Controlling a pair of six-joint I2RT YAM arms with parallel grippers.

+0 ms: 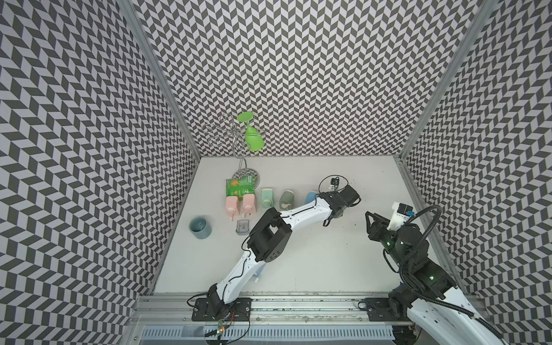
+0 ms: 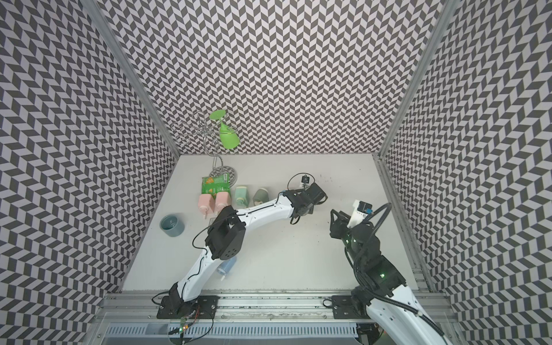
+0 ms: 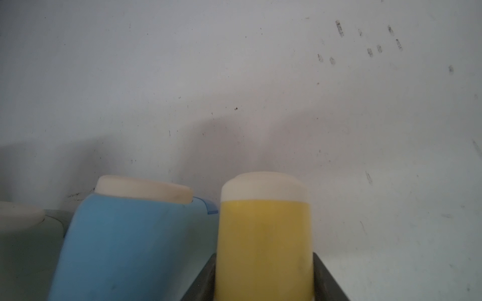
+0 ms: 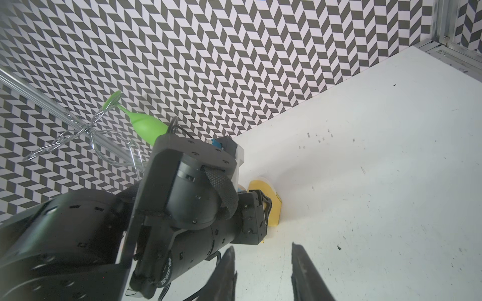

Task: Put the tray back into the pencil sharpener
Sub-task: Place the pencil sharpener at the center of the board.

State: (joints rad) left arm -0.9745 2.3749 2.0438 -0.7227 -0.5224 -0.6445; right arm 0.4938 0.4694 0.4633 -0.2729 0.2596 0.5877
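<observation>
Right gripper (image 4: 263, 276) closest up: my fingers stand a narrow gap apart with nothing between them, hovering over the table (image 1: 313, 263), well apart from every object. Next, a pale blue sharpener (image 2: 227, 265) lies half under my left arm (image 2: 203, 268), near the front edge. Further in, the tray (image 1: 242, 227), small and clear, sits loose on the table between the grey-blue cup (image 1: 200, 227) and my left elbow, just in front of the pink sharpeners (image 1: 231, 206). Same row runs on: green sharpener (image 1: 266, 197), grey sharpener (image 1: 287, 200), blue sharpener (image 3: 125, 247), then the yellow sharpener (image 3: 264, 229), clamped in my left gripper (image 3: 264, 281), just beside the blue one. Tray is well apart from it. Snack bag (image 1: 240, 186) lies behind the pinks. Wire rack (image 1: 236, 140) with a green glass (image 1: 254, 136) stands at the back wall.
</observation>
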